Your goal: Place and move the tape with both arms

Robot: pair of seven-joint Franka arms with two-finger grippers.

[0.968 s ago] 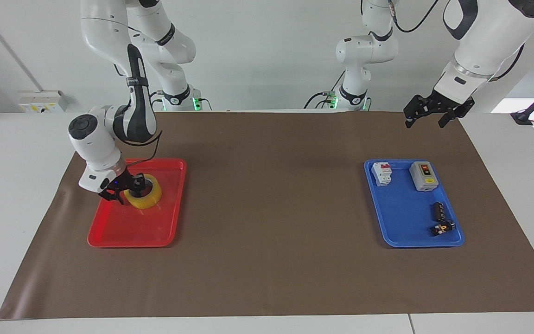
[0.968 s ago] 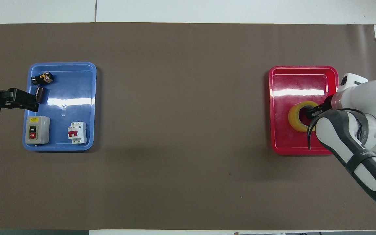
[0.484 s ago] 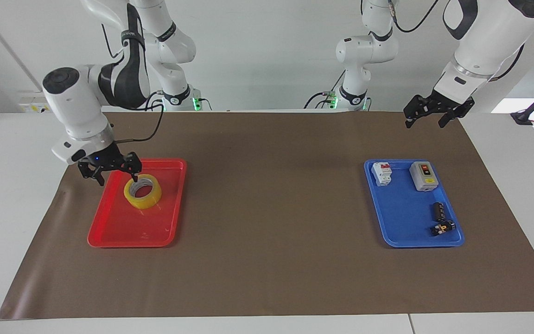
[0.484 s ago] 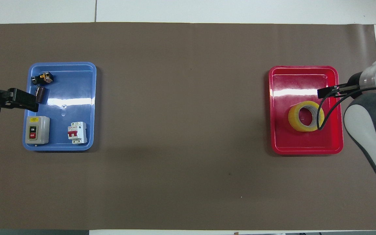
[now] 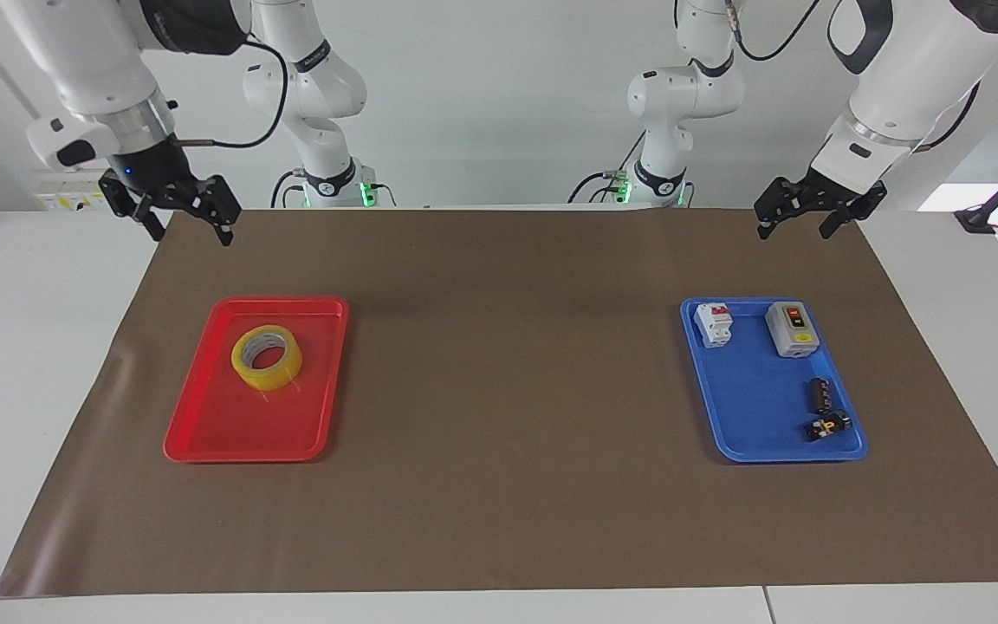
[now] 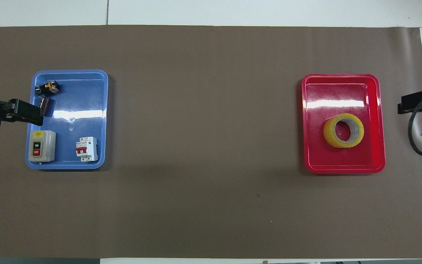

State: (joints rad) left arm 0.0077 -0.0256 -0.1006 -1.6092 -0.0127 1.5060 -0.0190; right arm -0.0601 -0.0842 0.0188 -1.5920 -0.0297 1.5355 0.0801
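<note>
1. Tape lies flat in the red tray, hole up, in the half of the tray nearer the robots. Nothing touches it.
2. Red tray sits on the brown mat toward the right arm's end of the table.
3. Right gripper is up in the air over the red tray. Fingers spread wide, empty. Tape is well apart from them, lower down, no contact.
4. Left gripper hangs over the blue tray, waiting. Fingers spread wide, empty.
5. Blue tray toward the left arm's end holds a grey on/off switch box, a white breaker and two small dark parts.
6. Tape and left fingers are at different ends of the table, well apart.
</note>
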